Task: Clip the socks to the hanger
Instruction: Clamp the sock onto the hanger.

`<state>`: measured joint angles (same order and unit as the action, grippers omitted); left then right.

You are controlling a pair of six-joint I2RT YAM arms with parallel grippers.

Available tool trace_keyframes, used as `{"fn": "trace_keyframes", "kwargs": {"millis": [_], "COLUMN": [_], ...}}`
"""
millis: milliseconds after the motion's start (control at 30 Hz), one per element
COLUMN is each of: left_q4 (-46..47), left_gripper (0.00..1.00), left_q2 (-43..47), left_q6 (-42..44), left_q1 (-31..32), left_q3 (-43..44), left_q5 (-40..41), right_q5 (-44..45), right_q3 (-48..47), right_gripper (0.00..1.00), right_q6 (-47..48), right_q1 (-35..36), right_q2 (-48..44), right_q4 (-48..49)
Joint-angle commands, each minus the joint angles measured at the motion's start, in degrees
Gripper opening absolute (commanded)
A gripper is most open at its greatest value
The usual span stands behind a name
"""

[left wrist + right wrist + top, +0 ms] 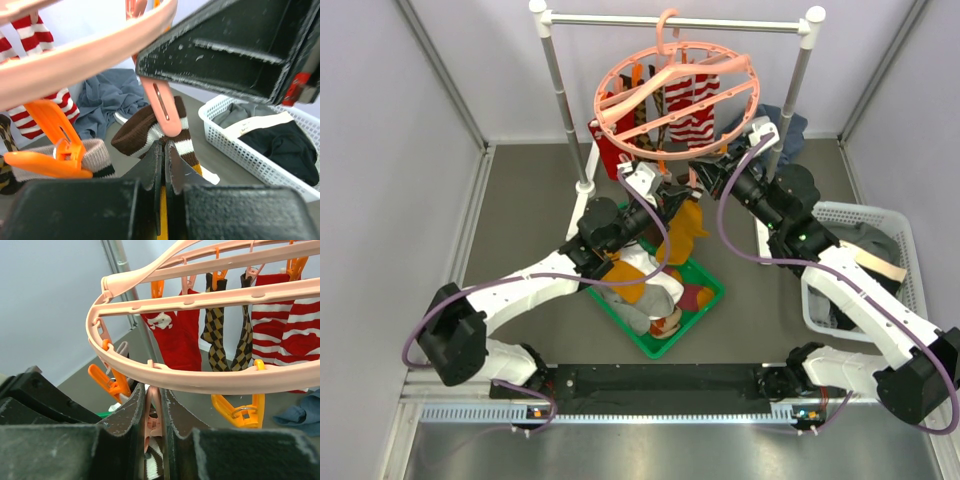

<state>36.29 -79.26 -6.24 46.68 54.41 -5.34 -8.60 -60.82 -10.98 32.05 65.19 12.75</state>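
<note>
Both arms reach under the hanger (200,381). Only wrist views show left claw (164,150) pinching a mustard-yellow sock (145,127), right claw (152,396) squeezing a clip (151,421).

Left gripper (164,150) and right gripper (152,395) alike: black wedge-shaped fingers (150,172), grainy, scuffed whitish along the inner edges. Just behind the fingers, white wrist housings (642,178). Further back, chunky black joint blocks (450,335) alternating with smooth white link shells (865,300). Lilac cables (720,220) in loose loops from behind the fingers.
</note>
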Motion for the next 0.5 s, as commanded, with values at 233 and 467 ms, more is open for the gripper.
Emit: {"fn": "trace_keyframes", "kwargs": {"millis": [233, 467], "left_q4": [7.74, 9.23], "left_gripper": [0.0, 0.0], "left_q2": [1.92, 1.3], "left_q6": [-1.84, -1.85], "left_q1": [-0.01, -0.01], "left_q3": [-0.27, -0.18], "left_q5": [0.6, 0.95], "right_q5": [-2.29, -2.83], "right_q3": [0.52, 0.96], "right_gripper": [0.02, 0.14], "right_q6": [-1.14, -2.11], "right_q1": [-0.41, -0.41], "right_q2": [-0.41, -0.59], "right_q4": [1.57, 2.01]}}
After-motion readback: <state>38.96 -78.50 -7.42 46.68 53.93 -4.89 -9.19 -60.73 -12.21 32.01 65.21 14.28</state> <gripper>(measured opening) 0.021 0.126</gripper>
